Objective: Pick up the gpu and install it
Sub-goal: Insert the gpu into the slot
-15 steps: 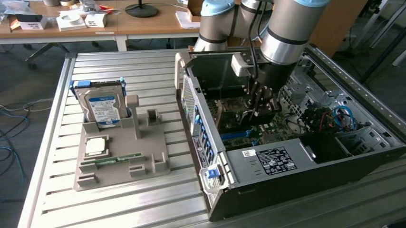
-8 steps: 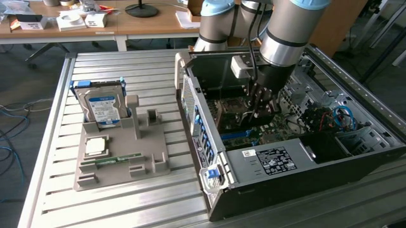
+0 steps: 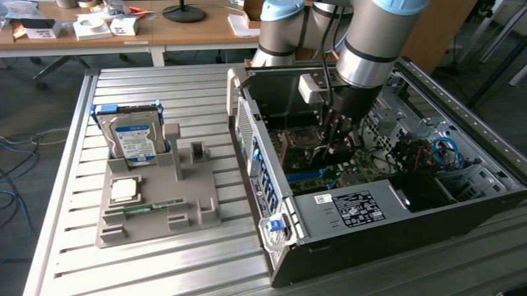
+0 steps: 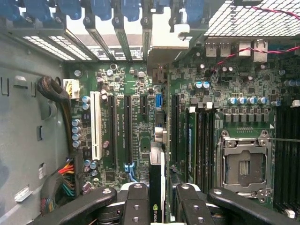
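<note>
black multi-link pincer (image 4: 158, 201) part closed, clamped on thin flat dark gpu card (image 4: 155, 180) — card edge-on between fingers, long axis parallel to black expansion slots (image 4: 125, 126) below pincer — green motherboard (image 4: 140, 84) beneath.

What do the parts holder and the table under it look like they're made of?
Parts holder: probably plastic, matte tan-grey, with blocky moulded slots and posts. Table: likely aluminium, dull silver, its long ribbed slats catching the light.

The gpu (image 4: 156, 187) is black with a green logo, the motherboard (image 4: 140, 117) green, the hard drive label (image 3: 136, 140) blue-white.
</note>
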Controlling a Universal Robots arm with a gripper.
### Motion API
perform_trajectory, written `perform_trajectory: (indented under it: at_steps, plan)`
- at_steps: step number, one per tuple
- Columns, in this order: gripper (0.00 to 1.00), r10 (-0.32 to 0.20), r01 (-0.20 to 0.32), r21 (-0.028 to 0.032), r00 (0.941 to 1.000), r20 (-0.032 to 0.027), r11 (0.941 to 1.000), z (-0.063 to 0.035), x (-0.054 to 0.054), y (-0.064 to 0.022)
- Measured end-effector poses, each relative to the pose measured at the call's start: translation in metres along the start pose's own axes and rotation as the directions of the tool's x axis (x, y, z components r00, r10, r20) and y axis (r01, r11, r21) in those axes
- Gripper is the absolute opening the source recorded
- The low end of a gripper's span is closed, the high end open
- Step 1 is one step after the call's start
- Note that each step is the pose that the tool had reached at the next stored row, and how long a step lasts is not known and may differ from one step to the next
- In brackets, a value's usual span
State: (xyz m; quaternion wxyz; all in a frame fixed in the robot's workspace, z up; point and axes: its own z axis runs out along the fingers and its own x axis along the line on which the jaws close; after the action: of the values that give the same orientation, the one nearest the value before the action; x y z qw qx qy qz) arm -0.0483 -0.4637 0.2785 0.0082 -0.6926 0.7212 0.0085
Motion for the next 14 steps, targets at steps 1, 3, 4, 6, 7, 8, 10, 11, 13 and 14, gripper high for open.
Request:
perform_trajectory:
  at_steps: [1,3,4,6,7,8,10,11,13,14]
  plan:
    - [0.27,0.000,0.000,0.0001,1.0000,0.0000,1.0000,0.0000,0.0000,0.0005]
    - [0.27,0.000,0.000,0.0000,1.0000,-0.0002,1.0000,0.0000,0.0002,0.0014]
    - [0.27,0.000,0.000,0.0001,1.0000,-0.0001,1.0000,0.0001,0.0002,0.0018]
    - [0.27,0.000,0.000,0.0000,1.0000,-0.0002,1.0000,0.0011,0.0006,0.0019]
    - [0.27,0.000,0.000,0.0001,1.0000,-0.0002,1.0000,0.0019,0.0008,0.0020]
    - [0.27,0.000,0.000,0.0000,1.0000,-0.0002,1.0000,0.0025,0.0010,0.0020]
    - [0.27,-0.001,0.001,0.0000,1.0000,-0.0004,1.0000,0.0031,0.0012,0.0021]
    - [0.27,-0.001,0.001,-0.0001,1.0000,-0.0005,1.0000,0.0031,0.0012,0.0024]
    - [0.27,0.000,0.000,0.0001,1.0000,-0.0001,1.0000,0.0034,0.0013,0.0033]
    - [0.27,-0.001,0.001,0.0000,1.0000,-0.0001,1.0000,0.0034,0.0013,0.0038]
